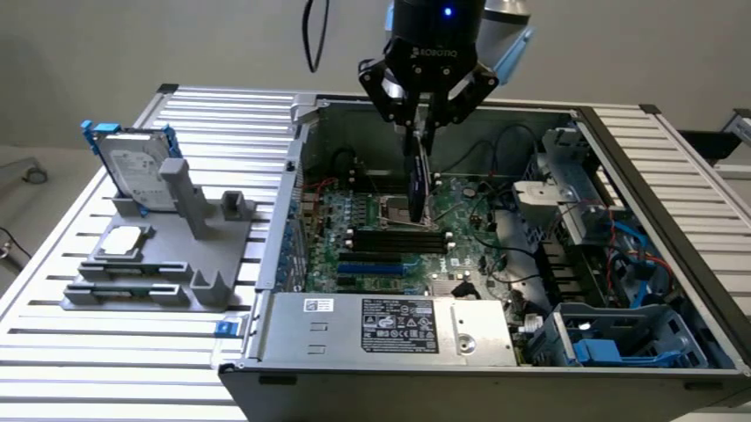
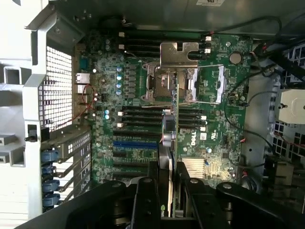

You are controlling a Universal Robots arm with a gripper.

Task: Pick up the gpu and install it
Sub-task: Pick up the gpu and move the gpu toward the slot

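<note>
Arm points straight down over the open PC case on the worktop, wrist vertical. Pincer pinching the gpu by its top edge. Card hangs upright (edge-on in wrist view) over the motherboard, lower end by the CPU socket; contact unclear

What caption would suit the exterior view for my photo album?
Robot claw holds the gpu on edge over the motherboard inside an open computer case.
</note>
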